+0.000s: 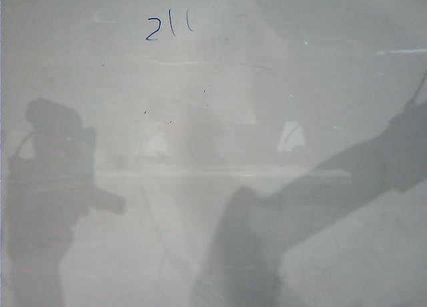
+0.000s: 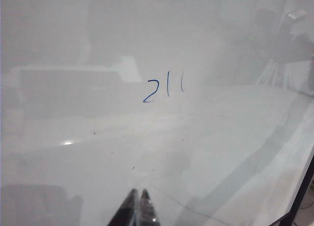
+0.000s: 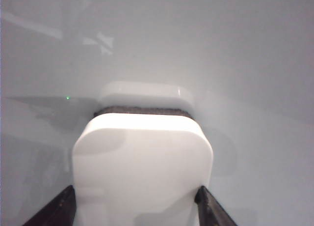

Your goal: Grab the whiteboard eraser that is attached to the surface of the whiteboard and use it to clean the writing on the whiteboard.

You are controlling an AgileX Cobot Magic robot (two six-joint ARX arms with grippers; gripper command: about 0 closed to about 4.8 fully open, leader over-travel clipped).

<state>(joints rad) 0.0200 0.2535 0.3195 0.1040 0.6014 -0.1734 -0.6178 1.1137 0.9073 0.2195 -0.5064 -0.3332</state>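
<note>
right end effector (image 3: 137, 206) open around whiteboard eraser (image 3: 142, 162), felt on whiteboard (image 3: 245, 64) | left end effector (image 2: 137, 206) closed, empty | writing (image 1: 168, 25) unobstructed

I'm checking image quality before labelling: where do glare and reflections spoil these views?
Exterior view: hazy grey reflections veil the whiteboard, but the writing stays legible. Left wrist view: a small glare spot, faint mirrored shapes. Right wrist view: the whiteboard eraser is overexposed and mirrored in the board.

Right claw (image 3: 137, 206): dark fingers (image 3: 56, 211) standing wide, around the whiteboard eraser (image 3: 142, 162), not yet gripping it. Left claw (image 2: 138, 209): fingertips lying pressed together, holding nothing, hanging above the whiteboard (image 2: 221, 152).
</note>
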